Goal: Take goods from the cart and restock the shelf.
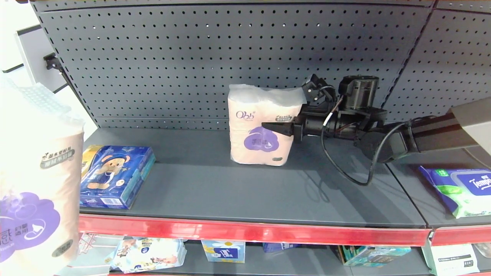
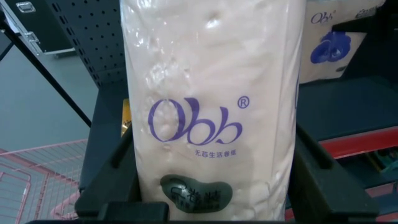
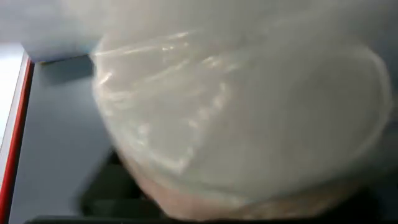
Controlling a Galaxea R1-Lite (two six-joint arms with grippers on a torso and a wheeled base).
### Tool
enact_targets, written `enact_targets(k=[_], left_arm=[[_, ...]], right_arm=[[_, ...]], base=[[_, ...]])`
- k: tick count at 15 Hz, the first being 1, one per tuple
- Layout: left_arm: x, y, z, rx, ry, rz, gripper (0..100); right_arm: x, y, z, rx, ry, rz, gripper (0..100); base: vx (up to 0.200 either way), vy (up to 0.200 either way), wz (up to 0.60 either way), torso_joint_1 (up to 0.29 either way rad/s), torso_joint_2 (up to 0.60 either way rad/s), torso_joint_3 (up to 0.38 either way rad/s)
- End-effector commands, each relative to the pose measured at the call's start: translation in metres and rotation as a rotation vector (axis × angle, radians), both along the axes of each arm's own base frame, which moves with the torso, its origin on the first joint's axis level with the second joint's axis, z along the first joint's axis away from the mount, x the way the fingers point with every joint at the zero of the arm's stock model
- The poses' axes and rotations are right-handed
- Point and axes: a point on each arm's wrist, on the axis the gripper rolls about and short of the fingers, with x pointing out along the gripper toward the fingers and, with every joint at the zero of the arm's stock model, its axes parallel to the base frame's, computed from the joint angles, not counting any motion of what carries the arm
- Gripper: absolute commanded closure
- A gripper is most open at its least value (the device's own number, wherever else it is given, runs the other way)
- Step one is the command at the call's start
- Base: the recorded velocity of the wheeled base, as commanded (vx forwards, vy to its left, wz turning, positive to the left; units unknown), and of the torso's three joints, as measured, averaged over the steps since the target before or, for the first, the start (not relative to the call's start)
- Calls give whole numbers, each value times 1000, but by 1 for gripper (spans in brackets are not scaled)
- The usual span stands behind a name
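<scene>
Across the head view, we see the right gripper (image 1: 274, 127) reaching in from the right over the grey shelf (image 1: 215, 188), its forearm nearly level and its wrist turned so the fingers run sideways. One finger (image 1: 277, 128) lies across the front of the standing tissue pack (image 1: 253, 115). The other is hidden behind it, so we judge the pack pinched between them. It stands upright mid-shelf, base down, near the pegboard back (image 1: 191, 57) and well apart from the blue box (image 1: 115, 174) at the left end, a spot that, we think, leaves room for more. Close at our left hangs the second tissue pack (image 1: 34, 184), held off the shelf and presumably waiting its turn.

From the left wrist view, the left gripper (image 2: 208, 193) clamps the second tissue pack (image 2: 205, 112) upright, dark fingers (image 2: 102, 180) pressed into both sides, with the cart (image 2: 25, 180) below.

At the right wrist view, the standing tissue pack (image 3: 249, 112) sits right against the camera above the shelf (image 3: 56, 137). From here we cannot tell how the fingers stand.
</scene>
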Motion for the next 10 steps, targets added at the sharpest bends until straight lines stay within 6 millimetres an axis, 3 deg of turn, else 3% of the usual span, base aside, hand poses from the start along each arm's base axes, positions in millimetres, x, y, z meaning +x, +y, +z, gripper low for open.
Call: enact_targets(k=[1, 3, 8, 10], left_arm=[[-1, 0, 0, 0, -3, 1, 100], [-1, 0, 0, 0, -4, 1, 100], [-2, 0, 1, -2, -10, -2, 100], [-2, 0, 1, -2, -12, -2, 100]], right_arm=[[-5, 2, 0, -3, 4, 9, 100], [-23, -3, 1, -14, 30, 14, 100], [-94, -23, -1, -61, 88, 42, 100], [-110, -26, 1, -63, 91, 50, 100]], base=[[0, 0, 0, 0, 0, 0], [0, 0, 0, 0, 0, 0], [0, 0, 0, 0, 0, 0], [0, 0, 0, 0, 0, 0]])
